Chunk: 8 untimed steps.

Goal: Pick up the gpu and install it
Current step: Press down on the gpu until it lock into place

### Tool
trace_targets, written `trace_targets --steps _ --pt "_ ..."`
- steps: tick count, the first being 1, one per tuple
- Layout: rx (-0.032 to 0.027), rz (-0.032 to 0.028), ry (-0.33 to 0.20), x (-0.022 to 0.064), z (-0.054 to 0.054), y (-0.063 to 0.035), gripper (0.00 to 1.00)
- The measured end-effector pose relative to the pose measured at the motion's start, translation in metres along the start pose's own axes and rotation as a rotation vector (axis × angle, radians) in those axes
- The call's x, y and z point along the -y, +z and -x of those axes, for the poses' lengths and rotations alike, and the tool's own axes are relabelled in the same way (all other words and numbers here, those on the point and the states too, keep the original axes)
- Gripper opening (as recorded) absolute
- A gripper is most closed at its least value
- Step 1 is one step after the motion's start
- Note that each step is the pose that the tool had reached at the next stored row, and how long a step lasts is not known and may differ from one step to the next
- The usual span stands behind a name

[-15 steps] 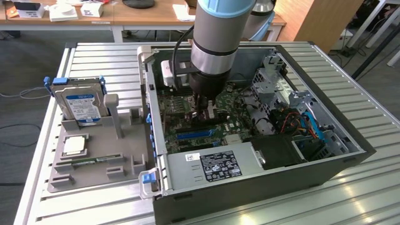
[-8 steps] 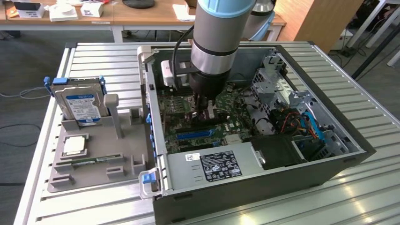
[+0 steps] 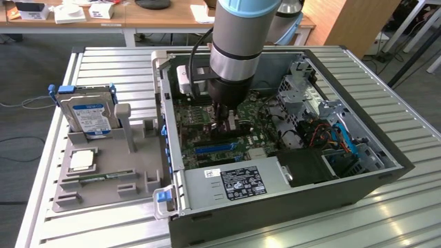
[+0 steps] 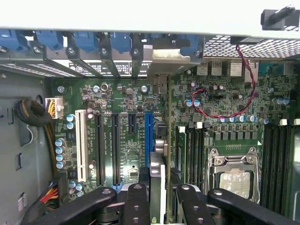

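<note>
Slatted table carries case, holder.

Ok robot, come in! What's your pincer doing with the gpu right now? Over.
Pincer inside computer case, clamped on gpu. Card edge-on over motherboard, beside blue slot. Nothing blocking seen.

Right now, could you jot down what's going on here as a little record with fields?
arm: reaching down into the open computer case
jaws: closed on the gpu, which is held edge-on
gpu position: low over the motherboard, next to the blue slot; cannot tell if it is seated
outside the case: hard drive upright in the grey holder, on the exterior view's left
</note>
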<state>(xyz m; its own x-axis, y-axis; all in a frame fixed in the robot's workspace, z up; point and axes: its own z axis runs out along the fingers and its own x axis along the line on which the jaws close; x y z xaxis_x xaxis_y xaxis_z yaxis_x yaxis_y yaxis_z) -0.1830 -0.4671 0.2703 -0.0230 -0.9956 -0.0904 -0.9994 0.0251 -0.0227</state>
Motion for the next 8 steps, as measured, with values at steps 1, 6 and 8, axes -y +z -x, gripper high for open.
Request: trace_targets --steps 1,6,8 --pt "-0.0001 0.0001 0.000 -0.0001 0.0000 -0.0001 0.27" --pt "0.0005 -0.0009 -0.001 0.0002 0.0000 0.0003 0.27" --pt "0.0005 -0.0009 -0.001 0.0002 0.0000 0.0003 0.27"
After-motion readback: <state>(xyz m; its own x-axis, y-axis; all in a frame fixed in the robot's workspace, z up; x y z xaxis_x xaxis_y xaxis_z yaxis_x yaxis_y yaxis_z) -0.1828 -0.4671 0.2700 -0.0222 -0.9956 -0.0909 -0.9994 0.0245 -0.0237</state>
